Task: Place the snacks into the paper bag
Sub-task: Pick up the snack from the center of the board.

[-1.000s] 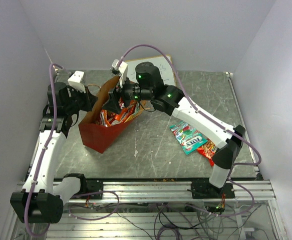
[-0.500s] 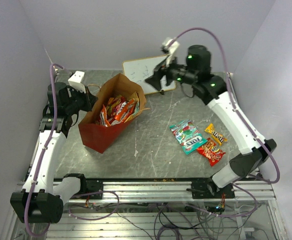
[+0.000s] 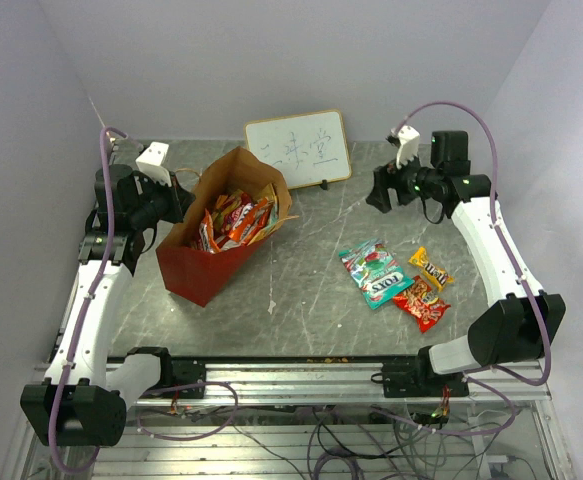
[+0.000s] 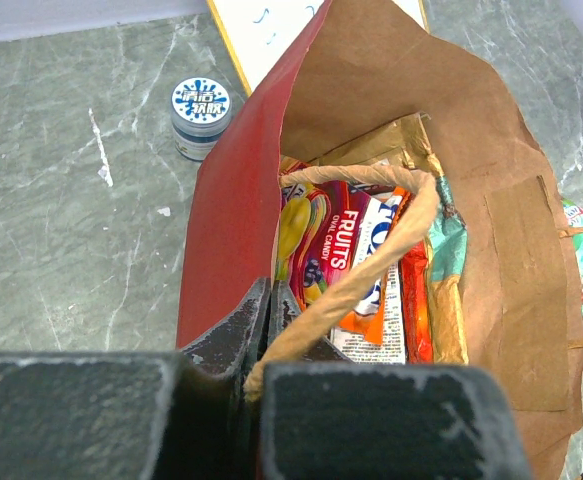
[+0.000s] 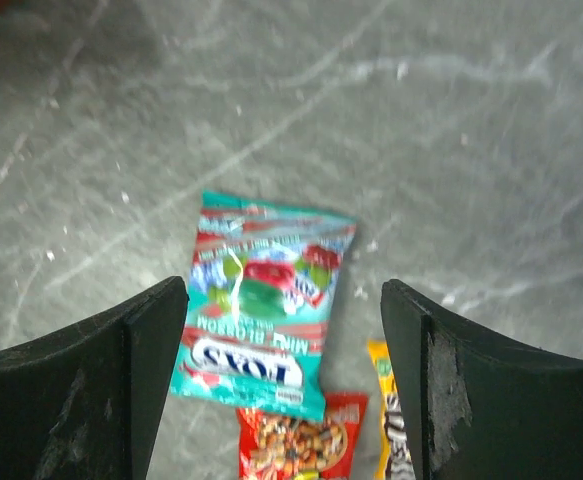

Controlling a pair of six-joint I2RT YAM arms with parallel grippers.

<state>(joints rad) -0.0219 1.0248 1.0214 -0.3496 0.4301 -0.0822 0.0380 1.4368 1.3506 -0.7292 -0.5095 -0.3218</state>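
right wrist, teal packet [image 5: 261,305] below parted right gripper [image 5: 283,295], apart

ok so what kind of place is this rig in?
Most likely a lab test cell: plain white walls box in a grey marbled table, an aluminium rail with loose cables runs along the near edge, and a small handwritten whiteboard stands at the back.

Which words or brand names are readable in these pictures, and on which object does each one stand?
"FRUITS" and "OVAL CANDY": on the pink foil packet inside the red paper bag.
"FOX'S": on the teal foil packet.
White board with wooden frame: blue handwritten characters, too small to read.
Round blue-and-white jar lid: characters too blurred to read.
Yellow packet and red packet: print too small to read.
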